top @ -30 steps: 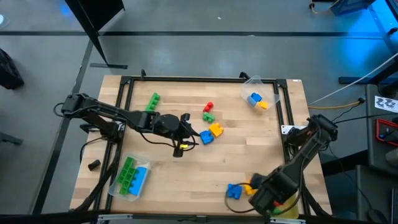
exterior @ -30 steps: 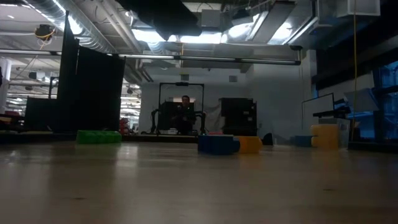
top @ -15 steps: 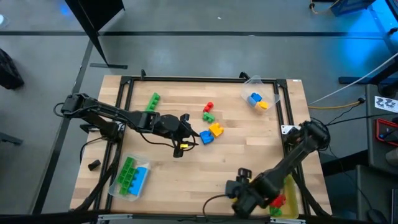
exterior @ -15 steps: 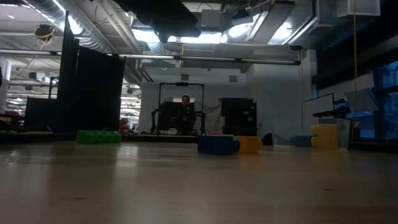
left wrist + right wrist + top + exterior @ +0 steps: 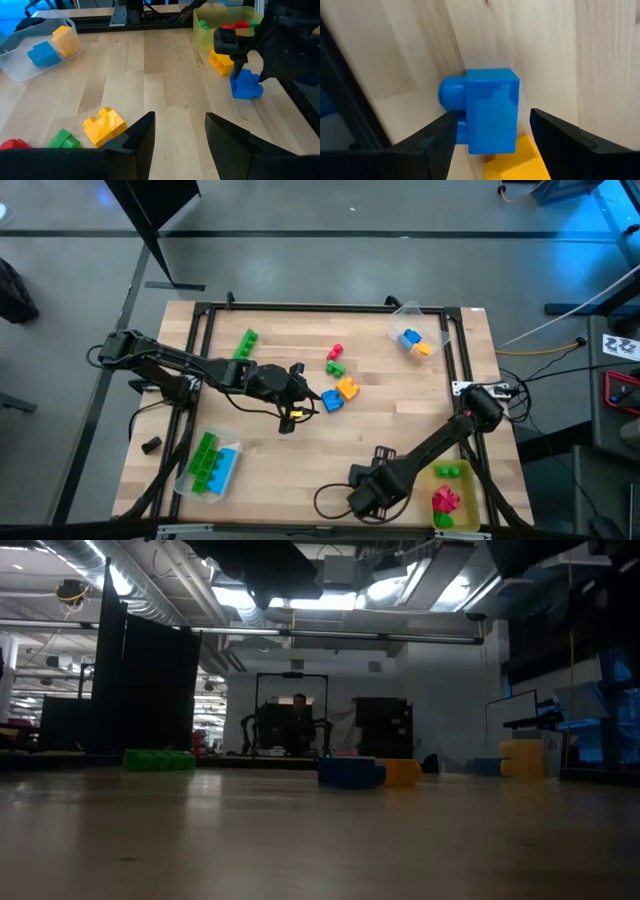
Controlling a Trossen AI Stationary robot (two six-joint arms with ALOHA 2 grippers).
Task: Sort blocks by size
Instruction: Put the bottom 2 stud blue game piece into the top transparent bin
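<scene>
A blue block (image 5: 490, 110) lies on the table near its front edge, against a yellow block (image 5: 517, 161). My right gripper (image 5: 492, 135) points down over it, open, one finger on each side of the blue block; I see no touch. In the high view that gripper (image 5: 362, 502) hides both blocks. My left gripper (image 5: 300, 395) hangs open at mid-table, beside a blue and orange pair of blocks (image 5: 340, 392). A red block (image 5: 335, 352), a green block (image 5: 335, 367) and a long green block (image 5: 246, 342) lie loose farther back.
A yellow tray (image 5: 452, 498) at the near right holds green and red blocks. A clear tray (image 5: 412, 340) at the far right holds blue and yellow blocks. Another clear tray (image 5: 210, 463) at the near left holds long green and blue ones. A person (image 5: 297, 725) sits far behind the table.
My right gripper has swung from over the yellow tray toward the table's left along the near edge, sunk and turned about, and now stands over the blue block, still open. The tray has come into view. The blocks have stayed in place.
</scene>
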